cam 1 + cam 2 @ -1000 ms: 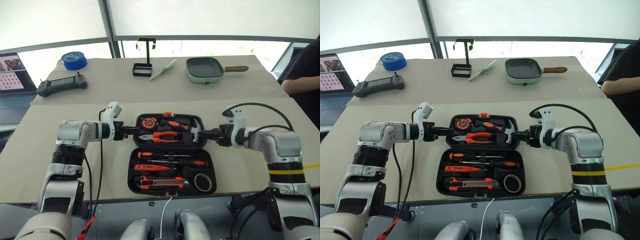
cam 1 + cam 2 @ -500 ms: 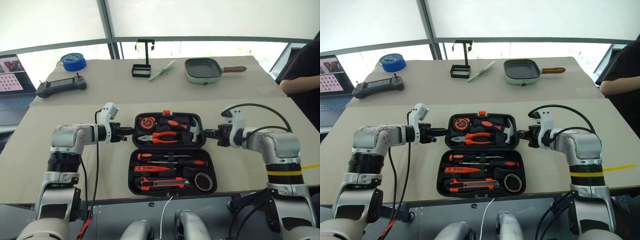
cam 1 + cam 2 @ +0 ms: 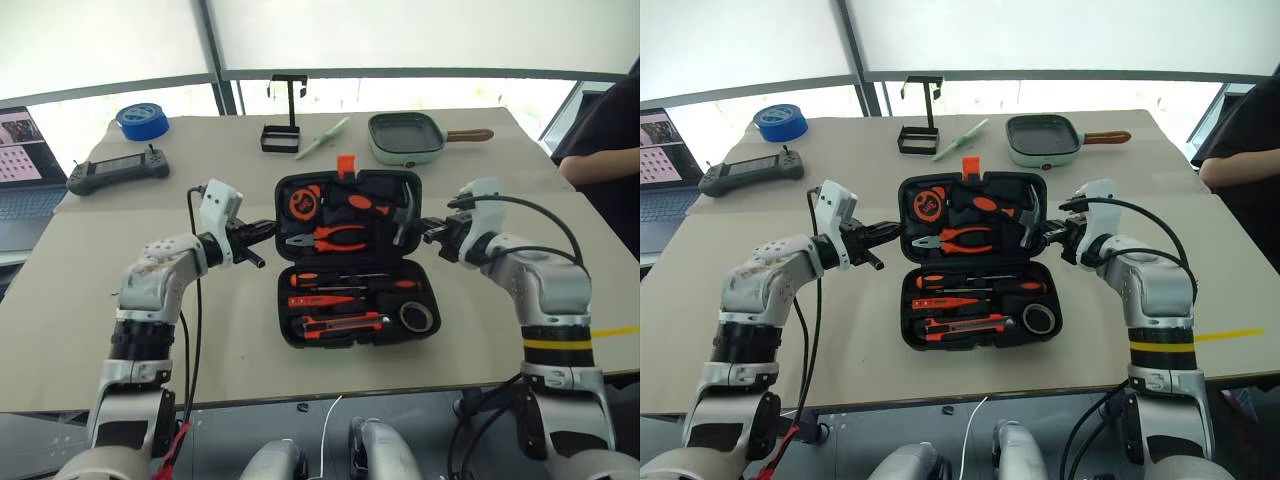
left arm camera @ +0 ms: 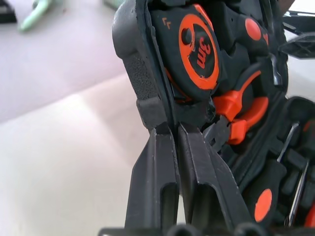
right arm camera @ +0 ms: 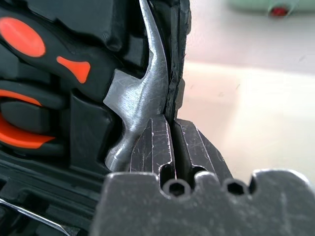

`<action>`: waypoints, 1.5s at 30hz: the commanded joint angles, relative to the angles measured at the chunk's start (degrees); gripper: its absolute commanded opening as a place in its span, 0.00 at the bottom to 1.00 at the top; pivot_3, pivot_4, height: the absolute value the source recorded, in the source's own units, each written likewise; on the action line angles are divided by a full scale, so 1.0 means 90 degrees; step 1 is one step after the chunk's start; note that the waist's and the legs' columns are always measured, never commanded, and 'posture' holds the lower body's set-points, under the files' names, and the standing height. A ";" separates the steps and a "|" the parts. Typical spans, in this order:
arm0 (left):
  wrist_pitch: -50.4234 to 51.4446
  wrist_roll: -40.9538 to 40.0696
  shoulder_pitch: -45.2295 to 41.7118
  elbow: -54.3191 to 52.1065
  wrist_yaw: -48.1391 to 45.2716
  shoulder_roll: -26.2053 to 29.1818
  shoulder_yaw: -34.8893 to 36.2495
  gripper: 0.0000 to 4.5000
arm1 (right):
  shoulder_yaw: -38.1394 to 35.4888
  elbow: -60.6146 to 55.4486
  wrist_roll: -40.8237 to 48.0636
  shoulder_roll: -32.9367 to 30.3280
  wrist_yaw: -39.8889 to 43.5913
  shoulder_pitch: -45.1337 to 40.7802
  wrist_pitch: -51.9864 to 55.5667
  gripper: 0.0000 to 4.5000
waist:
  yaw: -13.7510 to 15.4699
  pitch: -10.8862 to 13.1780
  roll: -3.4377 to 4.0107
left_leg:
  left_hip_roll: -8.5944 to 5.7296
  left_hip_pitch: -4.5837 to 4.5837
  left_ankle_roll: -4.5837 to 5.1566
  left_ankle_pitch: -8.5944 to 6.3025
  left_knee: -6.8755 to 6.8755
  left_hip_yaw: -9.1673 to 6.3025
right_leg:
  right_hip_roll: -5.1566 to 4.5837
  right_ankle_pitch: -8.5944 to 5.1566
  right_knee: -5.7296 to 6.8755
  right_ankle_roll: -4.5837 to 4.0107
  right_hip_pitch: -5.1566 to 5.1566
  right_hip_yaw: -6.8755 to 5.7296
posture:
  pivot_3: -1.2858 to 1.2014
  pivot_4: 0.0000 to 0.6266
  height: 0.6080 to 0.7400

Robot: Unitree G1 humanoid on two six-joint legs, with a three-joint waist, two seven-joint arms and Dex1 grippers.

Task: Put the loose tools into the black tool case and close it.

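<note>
The black tool case [image 3: 283, 312] lies open at the table's middle, with its lid [image 3: 284, 192] tilted up and an orange latch [image 3: 346, 164] on the lid's top edge. In the lower half lie two screwdrivers [image 3: 345, 281], a utility knife [image 3: 335, 323] and a small dark tape roll [image 3: 416, 317]. The lid holds a tape measure [image 4: 199, 46], pliers [image 3: 335, 238] and a hammer [image 5: 142, 88]. My left gripper [image 4: 172, 129] is shut on the lid's left rim. My right gripper [image 5: 171, 120] is shut on the lid's right rim, beside the hammer head.
At the back of the table are a blue tape roll [image 3: 140, 119], a black handheld controller [image 3: 110, 171], a black stand [image 3: 283, 135], a pale green tool [image 3: 325, 137] and a green pan [image 3: 408, 137]. A laptop [image 3: 20, 150] sits far left. A person's arm [image 3: 600, 165] rests at the right edge.
The lid lay flat and now stands tilted up. Both grippers closed on its side rims and rose with it.
</note>
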 commanded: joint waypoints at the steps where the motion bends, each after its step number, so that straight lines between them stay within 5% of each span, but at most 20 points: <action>1: -0.0943 0.0273 0.0362 -0.0531 -0.0022 -0.0047 -0.0293 0.00 | 0.0180 -0.0557 -0.0393 0.0052 -0.0048 0.0519 -0.1176 0.00 | 0.0003 0.0000 0.0000 | 0.0000 0.0001 0.0000 0.0000 0.0001 0.0001 | 0.0001 0.0000 0.0001 0.0000 0.0000 0.0001 | 0.52 0.24 1.00; 7: -0.2972 0.1424 0.0979 -0.0252 0.0974 -0.0113 -0.0488 0.00 | 0.0243 -0.0377 -0.1133 0.0128 -0.0237 0.1487 -0.3505 0.00 | 0.0042 -0.0005 0.0002 | 0.0006 0.0053 -0.0003 -0.0001 -0.0008 0.0002 | 0.0004 -0.0001 -0.0035 -0.0001 0.0047 0.0016 | 0.52 0.24 1.00; 14: -0.2967 0.1181 0.1648 -0.1031 0.1280 -0.0104 -0.0207 0.00 | 0.0106 -0.0687 -0.1463 -0.0094 -0.0112 0.2444 -0.5045 0.00 | 0.0053 -0.0005 0.0001 | 0.0016 0.0082 0.0000 -0.0001 -0.0032 0.0002 | 0.0013 -0.0002 -0.0055 0.0001 0.0073 0.0029 | 0.52 0.24 1.00; 26: -0.1417 0.0285 0.3052 -0.2823 0.1290 0.0301 0.0337 0.94 | -0.0453 -0.2611 -0.0602 -0.0439 0.0398 0.4412 -0.4429 0.91 | 0.0115 -0.0005 0.0001 | 0.0027 0.0104 0.0001 -0.0001 -0.0094 0.0009 | 0.0023 -0.0006 -0.0091 0.0005 0.0085 0.0040 | 0.52 0.24 1.00; 27: -0.0868 0.0042 0.2874 -0.2748 0.1369 0.0286 0.0422 1.00 | -0.0500 -0.2718 -0.0254 -0.0449 0.0308 0.4229 -0.3787 0.98 | 0.0131 -0.0004 -0.0001 | 0.0027 0.0104 0.0001 -0.0001 -0.0093 0.0010 | 0.0025 -0.0006 -0.0090 0.0005 0.0085 0.0040 | 0.52 0.24 1.00; 36: 0.2799 -0.1432 0.0305 -0.0850 0.1569 0.0260 0.0836 1.00 | -0.0483 -0.1734 0.1435 -0.0730 -0.0027 0.1476 0.0401 0.98 | 0.0146 -0.0005 -0.0016 | 0.0030 0.0097 0.0007 0.0000 -0.0081 0.0000 | 0.0035 -0.0004 -0.0081 -0.0001 0.0089 0.0038 | 0.52 0.24 1.00; 45: 0.2681 -0.0836 -0.1366 0.1492 0.1174 0.0024 -0.0074 1.00 | 0.0167 0.0843 0.0848 -0.0646 -0.0209 -0.0692 0.1517 0.98 | 0.0122 -0.0006 -0.0016 | 0.0018 0.0058 0.0014 0.0000 -0.0072 -0.0001 | 0.0022 0.0001 -0.0088 0.0005 0.0070 0.0005 | 0.52 0.24 1.00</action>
